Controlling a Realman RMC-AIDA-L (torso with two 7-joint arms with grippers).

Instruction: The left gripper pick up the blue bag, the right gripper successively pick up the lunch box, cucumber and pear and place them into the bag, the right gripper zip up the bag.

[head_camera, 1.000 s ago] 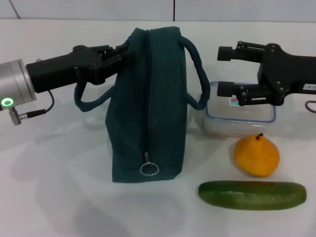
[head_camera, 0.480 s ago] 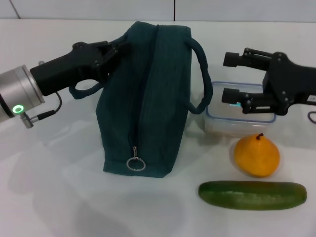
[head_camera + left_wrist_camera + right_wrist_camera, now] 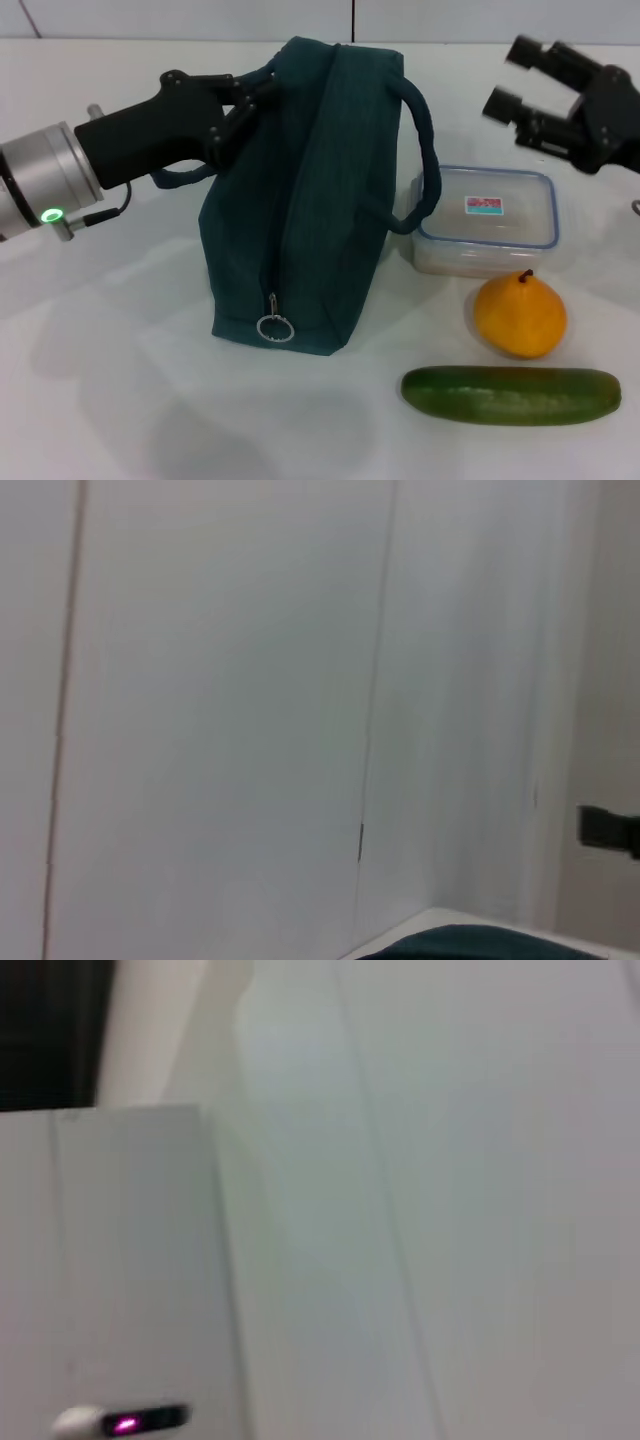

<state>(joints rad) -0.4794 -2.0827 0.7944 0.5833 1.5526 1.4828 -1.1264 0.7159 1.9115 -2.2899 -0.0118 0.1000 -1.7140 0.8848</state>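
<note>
On the white table (image 3: 120,400), centre, stands the blue bag (image 3: 310,190), tilted, zip shut, pull ring at 6 o'clock. From 9 o'clock the left gripper (image 3: 243,100) is clamped on its near handle, apparently to steady it for loading. At 2 o'clock the right gripper (image 3: 525,75) hovers, fingers spread, empty. Below it sit the lunch box (image 3: 487,220), then pear, then cucumber, none packed yet.

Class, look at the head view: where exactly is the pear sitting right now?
The pear sits on the table's right side, just in front of the lunch box and just behind the cucumber.
</note>
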